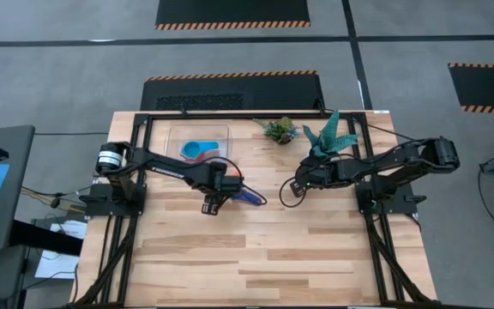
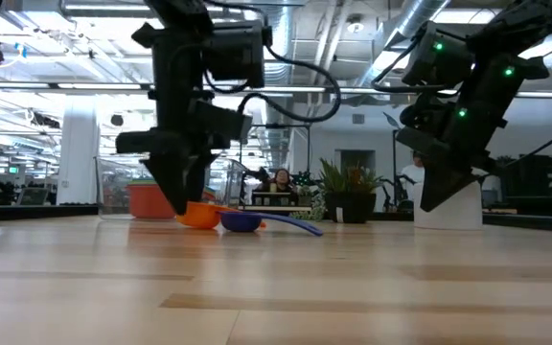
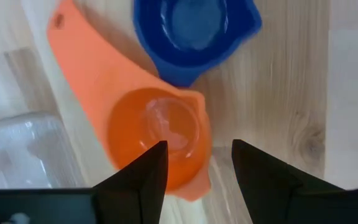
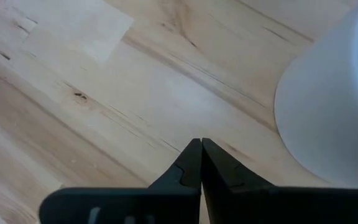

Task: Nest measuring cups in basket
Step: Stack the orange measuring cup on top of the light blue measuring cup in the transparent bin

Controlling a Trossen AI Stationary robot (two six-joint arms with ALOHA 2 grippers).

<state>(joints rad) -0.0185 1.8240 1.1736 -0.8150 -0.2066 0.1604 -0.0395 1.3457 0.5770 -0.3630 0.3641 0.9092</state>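
Orange measuring cup under released left end effector, hidden from overhead

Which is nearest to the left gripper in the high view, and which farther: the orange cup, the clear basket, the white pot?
1. Orange cup, right at the left gripper.
2. Clear basket, behind it.
3. White pot, on the right arm's side.

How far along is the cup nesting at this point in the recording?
Partly done. The clear plastic basket already holds a light blue measuring cup with something red beside it. In hand: the left gripper, open, hovers over the orange measuring cup on the wooden table. Left: that cup and the dark blue measuring cup next to it. The right gripper waits shut near the white pot.
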